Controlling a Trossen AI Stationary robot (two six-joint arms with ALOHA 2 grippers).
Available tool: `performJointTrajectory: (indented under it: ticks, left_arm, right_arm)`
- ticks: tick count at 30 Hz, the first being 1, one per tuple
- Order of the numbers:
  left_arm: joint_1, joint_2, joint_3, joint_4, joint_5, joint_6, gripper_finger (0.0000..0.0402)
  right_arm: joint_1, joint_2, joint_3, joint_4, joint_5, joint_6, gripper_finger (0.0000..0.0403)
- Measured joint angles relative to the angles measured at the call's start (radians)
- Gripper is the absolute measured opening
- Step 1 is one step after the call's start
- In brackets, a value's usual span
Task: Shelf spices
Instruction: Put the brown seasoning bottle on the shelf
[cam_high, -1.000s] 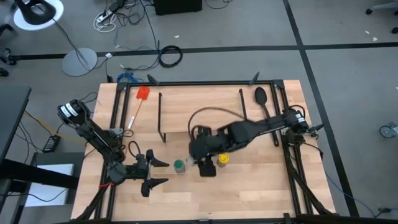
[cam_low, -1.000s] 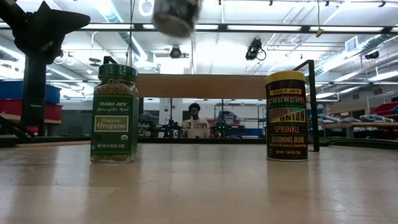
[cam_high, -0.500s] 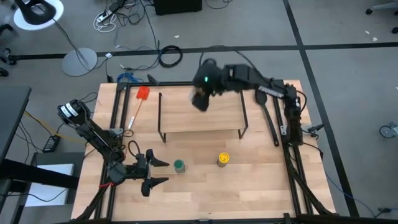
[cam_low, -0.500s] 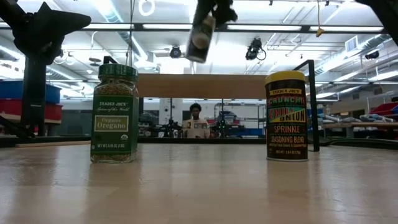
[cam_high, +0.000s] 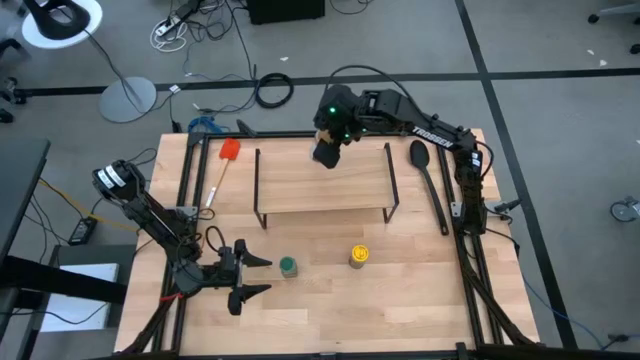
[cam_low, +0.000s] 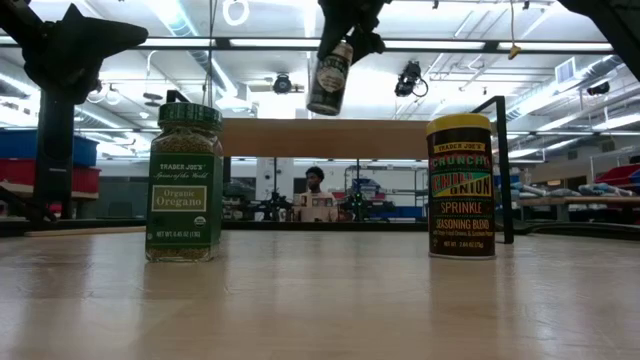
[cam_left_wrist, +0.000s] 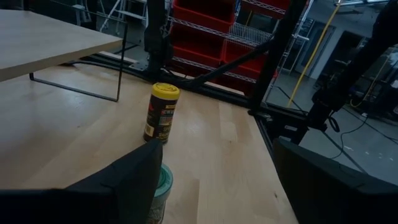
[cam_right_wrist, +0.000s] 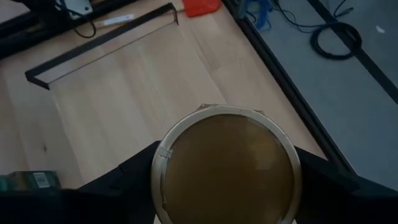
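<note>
Hanging above the shelf's (cam_high: 300, 185) far edge, right tool (cam_high: 327, 152) grips tan-lidded jar (cam_low: 329, 78).

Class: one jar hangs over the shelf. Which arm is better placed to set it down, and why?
Right. The right gripper holds the tan-lidded jar above the shelf. The left gripper waits open near the green-lidded jar, empty.

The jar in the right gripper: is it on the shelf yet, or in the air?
In the air. The low view shows the jar tilted, clear above the shelf, held by the right gripper.
</note>
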Motion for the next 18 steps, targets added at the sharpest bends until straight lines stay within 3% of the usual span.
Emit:
performJointTrajectory:
  ticks: [18]
  left_arm:
    - [0.0,0.0,0.0,0.026,-0.002,-0.019,0.0307]
  right_arm:
    - [0.022,0.103,-0.002,-0.029,0.023,-0.015,0.0271]
